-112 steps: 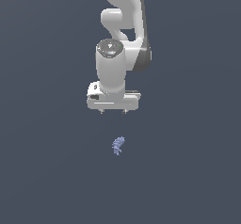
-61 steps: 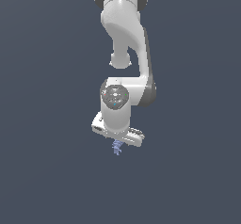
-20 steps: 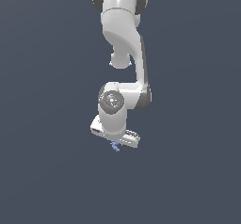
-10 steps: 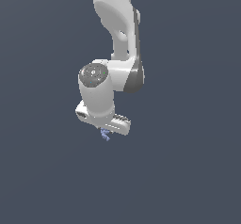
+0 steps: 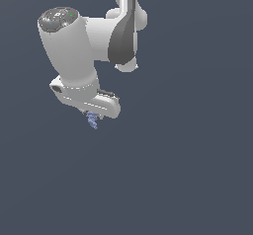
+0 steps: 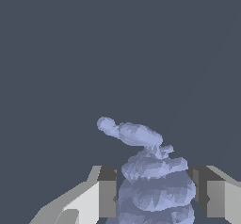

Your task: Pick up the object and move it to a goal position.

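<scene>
The object point(image 5: 92, 121) is a small bumpy periwinkle-blue lump that hangs from under the white gripper point(image 5: 90, 115) in the exterior view, well above where it lay. In the wrist view the object point(image 6: 150, 180) fills the space between the two fingers point(image 6: 107, 192), its tapering end pointing away from the hand. The jaws are shut on its sides. The gripper's fingertips are mostly hidden by the hand in the exterior view.
The white arm point(image 5: 94, 36) fills the upper part of the exterior view toward the exterior view's left. The surroundings are a plain dark grey-blue ground with no other objects in sight.
The gripper came down on the object, closed on it, and has lifted it. Over the last second the arm has carried it up and toward the exterior view's left.
</scene>
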### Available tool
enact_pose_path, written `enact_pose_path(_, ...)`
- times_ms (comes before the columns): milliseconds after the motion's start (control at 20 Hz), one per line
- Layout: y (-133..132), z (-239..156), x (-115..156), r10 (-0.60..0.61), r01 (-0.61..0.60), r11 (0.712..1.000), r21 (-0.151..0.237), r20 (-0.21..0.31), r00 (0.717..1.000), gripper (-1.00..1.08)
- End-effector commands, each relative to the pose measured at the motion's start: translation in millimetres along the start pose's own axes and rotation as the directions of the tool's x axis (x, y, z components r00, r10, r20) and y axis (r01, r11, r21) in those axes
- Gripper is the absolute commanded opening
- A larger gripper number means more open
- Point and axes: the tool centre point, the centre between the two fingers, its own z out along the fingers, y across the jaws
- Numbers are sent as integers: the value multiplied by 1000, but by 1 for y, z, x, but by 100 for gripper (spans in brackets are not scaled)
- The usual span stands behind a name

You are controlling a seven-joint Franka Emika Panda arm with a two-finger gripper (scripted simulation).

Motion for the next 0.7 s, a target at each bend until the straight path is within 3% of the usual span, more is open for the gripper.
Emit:
enact_pose_path(0, 15, -26, -2, 0, 0, 1000, 0, 1, 1000, -100)
enact_pose_path(350, 50, -89, -5, 0, 0, 1000, 0, 0, 1000, -100)
enact_pose_path(650, 66, -119, -5, -1, 1, 1000, -1, 0, 1000, -100)
